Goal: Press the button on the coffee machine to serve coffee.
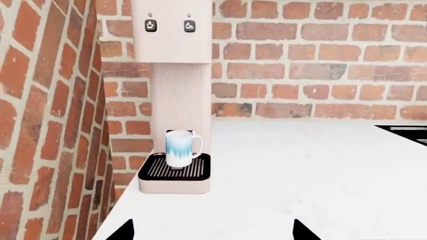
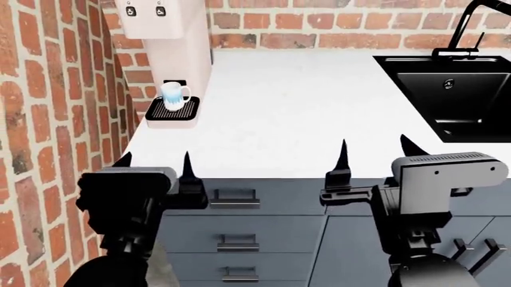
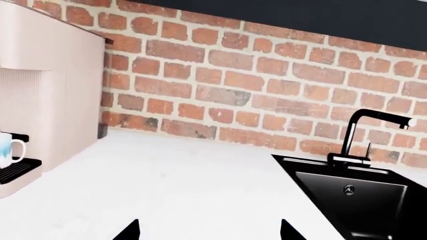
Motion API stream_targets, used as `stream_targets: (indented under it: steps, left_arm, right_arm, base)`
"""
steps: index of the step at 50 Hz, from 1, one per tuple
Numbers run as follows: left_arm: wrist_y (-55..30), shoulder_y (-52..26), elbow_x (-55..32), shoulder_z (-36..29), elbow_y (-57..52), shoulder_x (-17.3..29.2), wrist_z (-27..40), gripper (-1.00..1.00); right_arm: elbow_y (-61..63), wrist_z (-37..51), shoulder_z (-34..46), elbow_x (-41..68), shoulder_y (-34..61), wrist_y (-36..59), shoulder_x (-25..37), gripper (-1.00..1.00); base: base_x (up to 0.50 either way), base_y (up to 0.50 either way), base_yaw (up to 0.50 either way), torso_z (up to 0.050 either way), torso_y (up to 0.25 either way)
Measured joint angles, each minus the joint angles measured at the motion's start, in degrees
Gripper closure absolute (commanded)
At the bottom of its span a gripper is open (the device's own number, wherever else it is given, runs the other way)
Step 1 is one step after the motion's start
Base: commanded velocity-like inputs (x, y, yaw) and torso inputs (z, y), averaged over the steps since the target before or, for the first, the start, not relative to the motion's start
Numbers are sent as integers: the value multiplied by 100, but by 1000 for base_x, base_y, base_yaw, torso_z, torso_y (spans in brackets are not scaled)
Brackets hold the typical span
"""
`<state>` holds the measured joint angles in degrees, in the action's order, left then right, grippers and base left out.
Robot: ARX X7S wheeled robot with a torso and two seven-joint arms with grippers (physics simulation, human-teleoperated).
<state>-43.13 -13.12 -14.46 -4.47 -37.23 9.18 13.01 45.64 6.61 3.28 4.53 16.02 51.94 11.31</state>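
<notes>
The pale pink-beige coffee machine (image 2: pixel 172 42) stands in the far left corner of the white counter against the brick walls. Its two small black cup-icon buttons (image 2: pixel 130 11) sit on the overhanging head; they also show in the left wrist view (image 1: pixel 151 25). A white and blue mug (image 2: pixel 172 95) stands on its black slatted drip tray (image 2: pixel 172 112). My left gripper (image 2: pixel 154 164) is open and empty at the counter's front edge, well short of the machine. My right gripper (image 2: pixel 374 154) is open and empty at the front edge, mid counter. The machine also shows in the right wrist view (image 3: pixel 40 95).
A black sink (image 2: pixel 455 89) with a black tap (image 2: pixel 471 27) is set in the counter at the right. Brick walls (image 2: pixel 56 101) close the left side and the back. Dark grey drawers (image 2: pixel 239 227) lie below the counter's front edge.
</notes>
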Motion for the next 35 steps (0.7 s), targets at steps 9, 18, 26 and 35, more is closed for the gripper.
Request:
stream_targets:
  steps: [9,18,26,35]
  left_arm:
    - [-693,-369,-129,-48,-352,74,127,-100]
    - [-1022,-536,-292,7,-581,98,162,-100]
    - [-1251,-662,-411,40,-707,108,201,-100]
    - [-1304,-657,-492,70,-713,120,217,-100]
  right_arm:
    - [28,-16,26,38,265,334,92,-100]
    - [16,-13,30,59,296,418,158,-100]
    - [28,25,58,48,318,468,199,-100]
    - [22,62,93,45,338,481,228,-100]
  base:
    - [0,0,0,0,0]
    - [42,3,0,0,0]
    - [206,18,0,0,0]
    - [267,36,0,0,0]
